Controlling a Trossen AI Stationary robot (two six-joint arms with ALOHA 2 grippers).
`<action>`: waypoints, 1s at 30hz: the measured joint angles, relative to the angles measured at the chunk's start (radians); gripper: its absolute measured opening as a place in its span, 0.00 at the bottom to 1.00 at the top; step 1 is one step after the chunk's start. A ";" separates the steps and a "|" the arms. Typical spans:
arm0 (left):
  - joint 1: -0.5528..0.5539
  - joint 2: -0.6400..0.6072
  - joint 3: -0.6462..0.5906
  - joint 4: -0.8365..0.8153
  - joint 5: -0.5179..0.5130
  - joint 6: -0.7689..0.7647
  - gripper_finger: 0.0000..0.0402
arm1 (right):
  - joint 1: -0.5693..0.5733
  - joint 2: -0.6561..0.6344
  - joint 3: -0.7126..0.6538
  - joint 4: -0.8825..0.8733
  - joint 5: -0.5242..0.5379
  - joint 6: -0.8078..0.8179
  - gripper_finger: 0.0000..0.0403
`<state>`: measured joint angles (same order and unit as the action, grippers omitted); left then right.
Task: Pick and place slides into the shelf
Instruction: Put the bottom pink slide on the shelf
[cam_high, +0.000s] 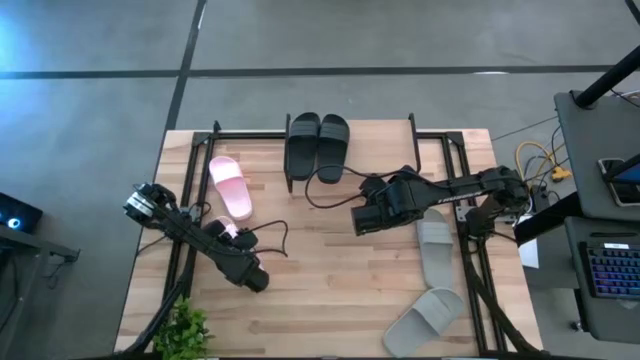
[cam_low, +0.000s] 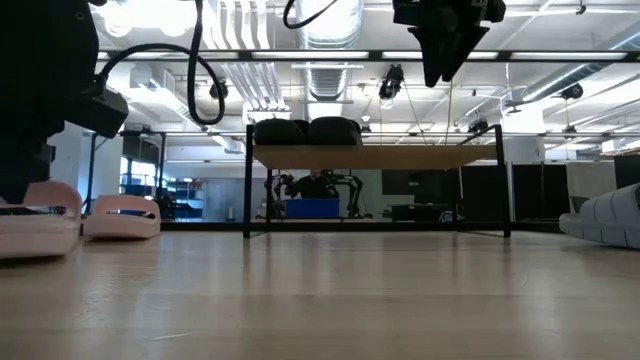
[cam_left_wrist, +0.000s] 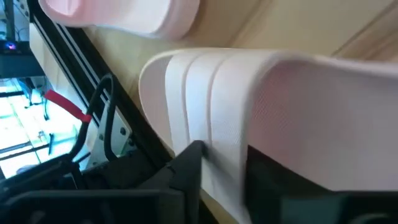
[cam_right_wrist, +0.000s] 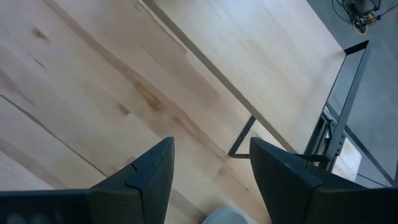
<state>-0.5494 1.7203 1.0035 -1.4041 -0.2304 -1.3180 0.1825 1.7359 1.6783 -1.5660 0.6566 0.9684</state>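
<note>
Looks like an open industrial lab: exposed ceiling ducts (cam_low: 335, 25), concrete floor (cam_high: 90, 100), a keyboard (cam_high: 612, 270) alongside.

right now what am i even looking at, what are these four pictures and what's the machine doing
Two dark robot arms work at a wooden table. One picture looks straight down, one looks level across the tabletop, and two come from cameras on the arms' wrists. On the table: a low shelf with two black slides on top, two pink slides and two grey slides. The left pincer is closing on the strap of a pink slide; its partner lies beside it. The right pincer hangs open above bare wood, holding nothing.
</note>
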 joint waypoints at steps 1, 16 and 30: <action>0.000 -0.003 0.000 -0.001 -0.011 0.004 0.15 | 0.000 0.000 0.000 0.000 0.000 0.000 0.50; 0.000 -0.085 0.051 0.042 -0.168 0.198 0.00 | 0.000 -0.009 0.000 -0.005 -0.001 0.020 0.42; 0.158 -0.006 0.226 0.211 -0.335 0.590 0.00 | 0.109 -0.162 0.000 -0.005 -0.001 0.169 0.33</action>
<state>-0.3911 1.7146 1.2296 -1.1927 -0.5651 -0.7282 0.2915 1.5739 1.6783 -1.5714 0.6560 1.1373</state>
